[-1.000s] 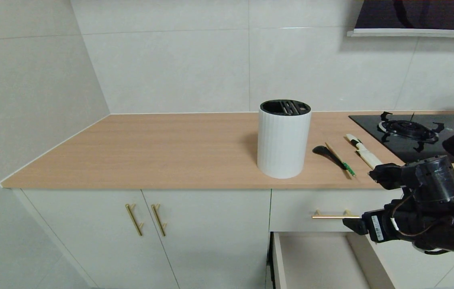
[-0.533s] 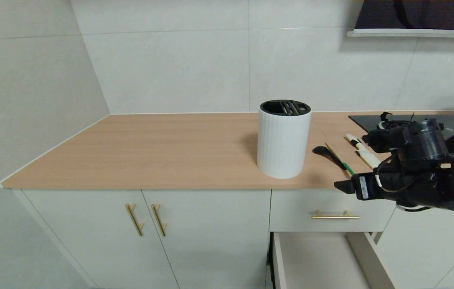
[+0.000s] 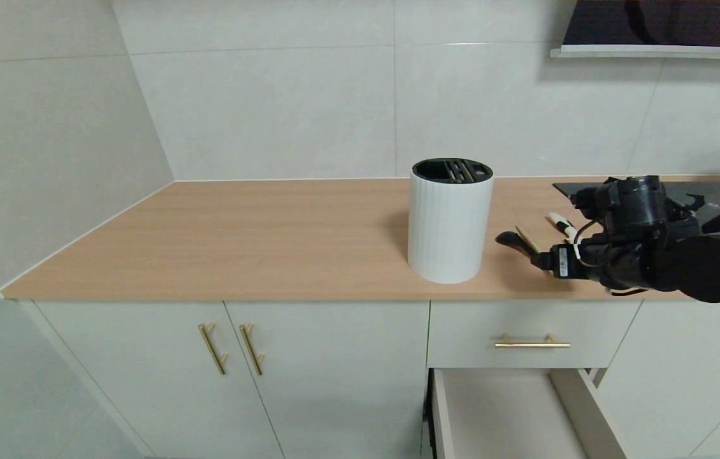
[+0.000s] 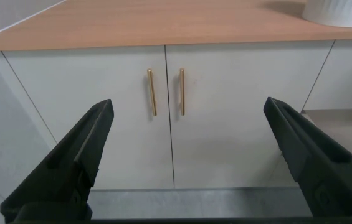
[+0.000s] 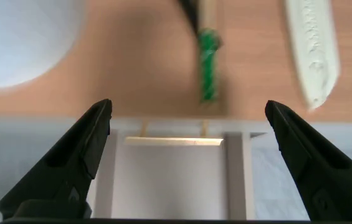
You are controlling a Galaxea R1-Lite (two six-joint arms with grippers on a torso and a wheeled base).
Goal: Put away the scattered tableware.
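A black spoon, wooden chopsticks with a green band and a white knife lie on the wooden counter, right of a white ribbed utensil holder with a black slotted top. My right gripper hovers open over the counter's front edge, just above the near ends of these pieces. The right wrist view has the chopsticks' green end between the open fingers, with the knife to one side. My left gripper is open, low in front of the cabinet doors.
A black gas hob sits at the counter's far right behind my right arm. Below the tableware an open drawer sticks out, under a shut one with a gold handle. Tiled walls close the back and left.
My right gripper has risen from in front of the drawer fronts and moved forward over the counter edge, above the spoon, chopsticks and knife. The tableware and the holder have not moved.
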